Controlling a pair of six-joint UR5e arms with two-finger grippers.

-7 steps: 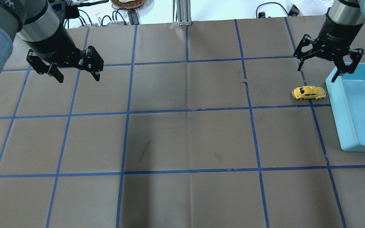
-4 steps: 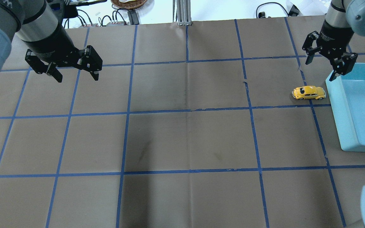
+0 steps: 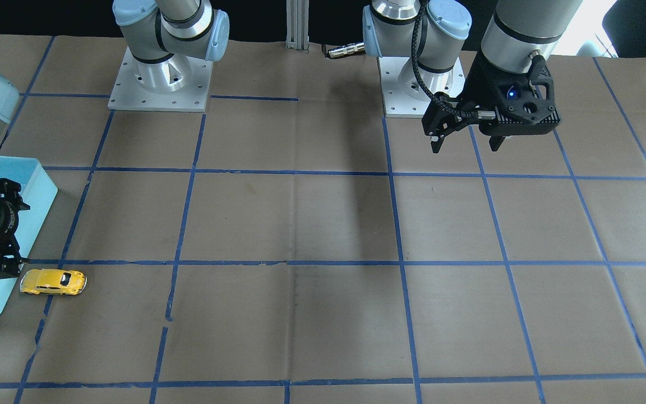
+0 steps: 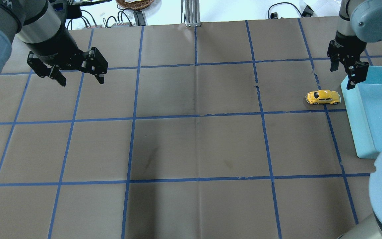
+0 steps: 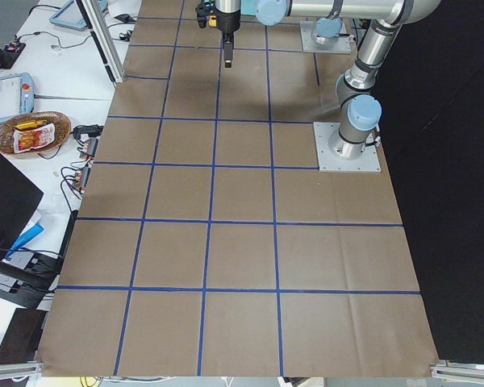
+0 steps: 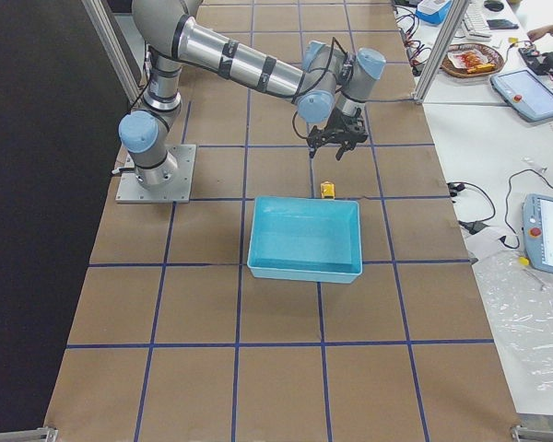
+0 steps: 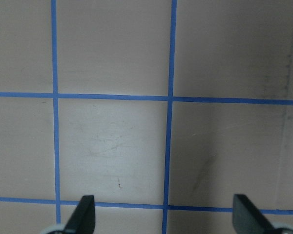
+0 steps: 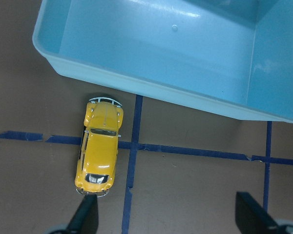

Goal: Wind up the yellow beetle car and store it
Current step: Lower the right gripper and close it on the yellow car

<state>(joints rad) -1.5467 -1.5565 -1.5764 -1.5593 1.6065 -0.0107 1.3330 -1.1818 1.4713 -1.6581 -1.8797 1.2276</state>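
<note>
The yellow beetle car (image 4: 323,97) stands on its wheels on the brown table, on a blue tape line just left of a light blue bin (image 4: 353,113). It also shows in the front view (image 3: 54,281), the right side view (image 6: 327,190) and the right wrist view (image 8: 98,146). My right gripper (image 4: 342,74) is open and empty. It hovers just beyond the car, over the bin's far left corner. In the right wrist view (image 8: 168,222) the car lies by the left fingertip (image 8: 85,219). My left gripper (image 4: 81,80) is open and empty, far away at the table's left.
The bin (image 8: 136,83) holds nothing that I can see and stands at the table's right edge (image 6: 304,272). Blue tape lines grid the brown paper. The left wrist view shows only bare table between the left gripper's (image 7: 161,219) fingertips. Cables and a basket lie past the far edge.
My right gripper has turned about its vertical axis and dropped lower, drawing back toward the bin's far corner; its elbow has swung into the lower right. The car and left gripper have not moved.
</note>
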